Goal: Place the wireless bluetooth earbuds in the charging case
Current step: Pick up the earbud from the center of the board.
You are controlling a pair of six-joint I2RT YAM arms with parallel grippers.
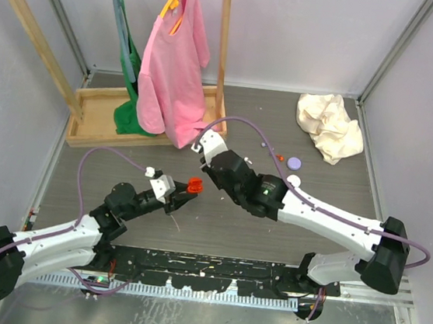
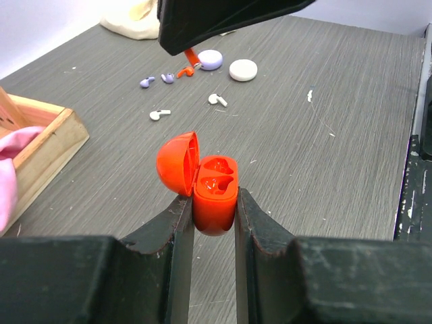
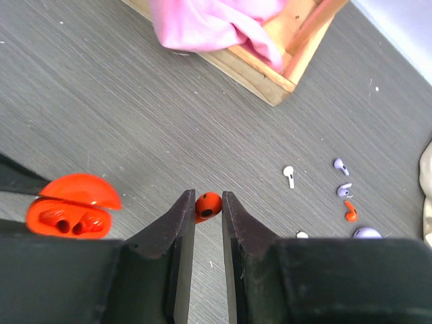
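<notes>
**A:** Right wrist view first. Where is the bud?

**B:** The red earbud is pinched between the fingertips of the right gripper, whose jaws are closed on it, and it hangs clear of the table. Its round head with a dark opening shows, and in the left wrist view its stem sticks out past the fingertips.

**A:** And where does it have to go?

**B:** Into the red charging case. The left gripper has it clamped by the base and holds it off the table. Its lid is swung open to one side and the two wells sit side by side, facing up. Both look empty.

**A:** Which way is it from bud to wells?

**B:** In the right wrist view the case sits to the left of the fingers, not beneath them. From above it lies just left of and nearer than the right wrist, close but apart. I judge the right arm must carry the bud left and toward the near edge, then lower it. The bud's stem has to line up with a well, and that is the part I cannot check.

**A:** Anything else nearby?

**B:** A loose red earbud lies far right on the table beside the lilac earbuds, well apart from both grippers.
</notes>
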